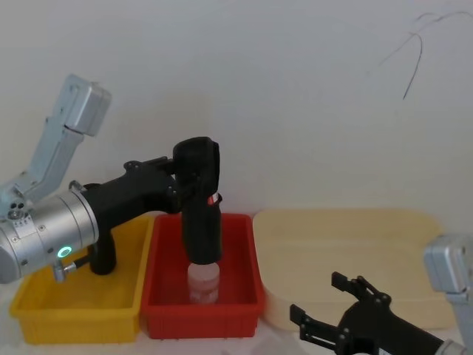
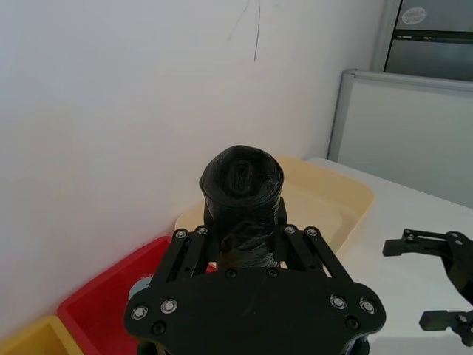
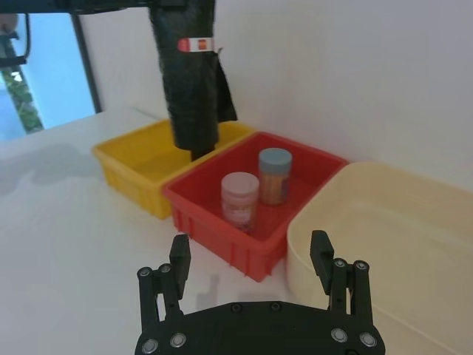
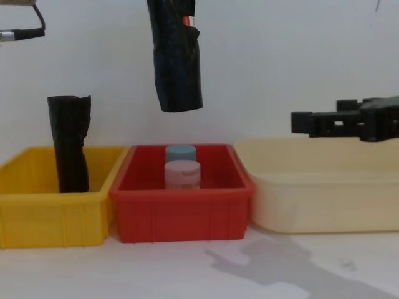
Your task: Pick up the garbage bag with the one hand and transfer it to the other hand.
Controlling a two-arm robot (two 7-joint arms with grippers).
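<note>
While the left pincer (image 1: 191, 189) clamps the garbage bag (image 1: 202, 231) above the red bin (image 1: 203, 322), the right pincer (image 1: 316, 296) gapes empty

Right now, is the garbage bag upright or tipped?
Upright: the garbage bag hangs vertically in the left gripper, above the red bin.

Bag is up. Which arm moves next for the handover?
Right: the right gripper is open near the cream tray; the left gripper is shut on the garbage bag above the red bin.

Yellow bin (image 4: 50, 215): you see a plain roll (image 4: 70, 146) standing in it.
Red bin (image 4: 181, 218): you have a pink-lidded jar (image 4: 182, 175) before a blue-lidded jar (image 4: 180, 152).
Tray (image 4: 324, 199): just beside the red bin.
</note>
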